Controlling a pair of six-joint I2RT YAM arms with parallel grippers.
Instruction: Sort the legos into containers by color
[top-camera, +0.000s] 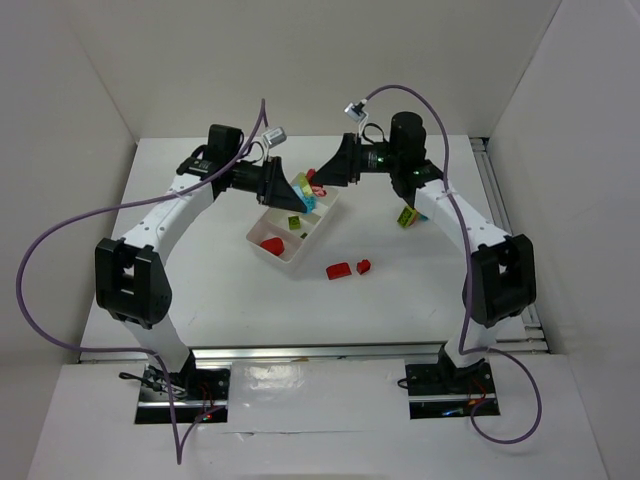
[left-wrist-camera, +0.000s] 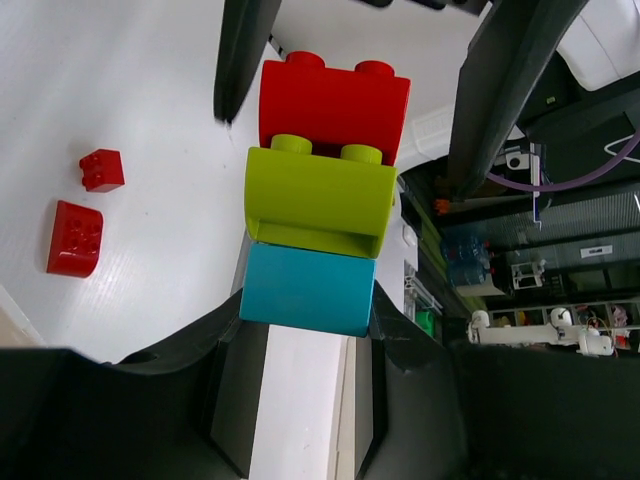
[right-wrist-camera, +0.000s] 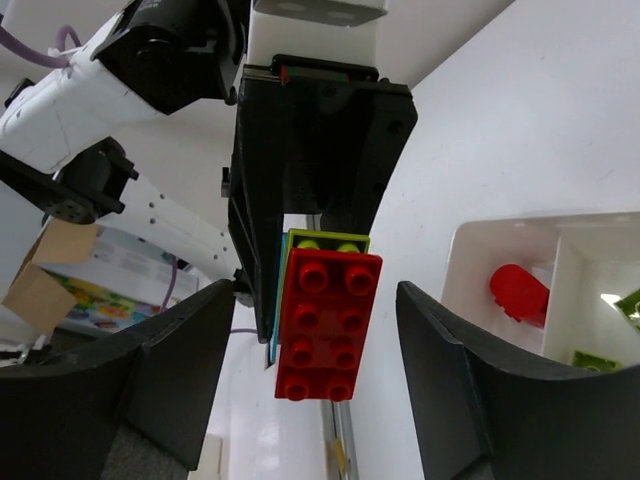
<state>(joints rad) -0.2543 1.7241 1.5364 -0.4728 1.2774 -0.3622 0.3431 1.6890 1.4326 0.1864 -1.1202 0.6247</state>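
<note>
My left gripper (top-camera: 297, 190) (left-wrist-camera: 308, 328) is shut on the cyan bottom brick (left-wrist-camera: 308, 287) of a stack, with a lime green brick (left-wrist-camera: 320, 200) and a red brick (left-wrist-camera: 333, 105) above it. It holds the stack (top-camera: 307, 190) in the air over the far end of the white tray (top-camera: 283, 258). My right gripper (top-camera: 319, 180) (right-wrist-camera: 313, 300) is open. Its fingers (left-wrist-camera: 497, 90) stand on either side of the red brick (right-wrist-camera: 328, 325) without touching it. The tray (right-wrist-camera: 470, 262) holds a red brick (top-camera: 270, 243) (right-wrist-camera: 518, 292) in one compartment and a green brick (top-camera: 293, 222) in the middle one.
Two loose red bricks (top-camera: 338, 270) (top-camera: 364, 265) lie on the table right of the tray, and they also show in the left wrist view (left-wrist-camera: 75, 237) (left-wrist-camera: 101, 168). A lime green brick (top-camera: 407, 215) lies partly under my right arm. White walls enclose the table.
</note>
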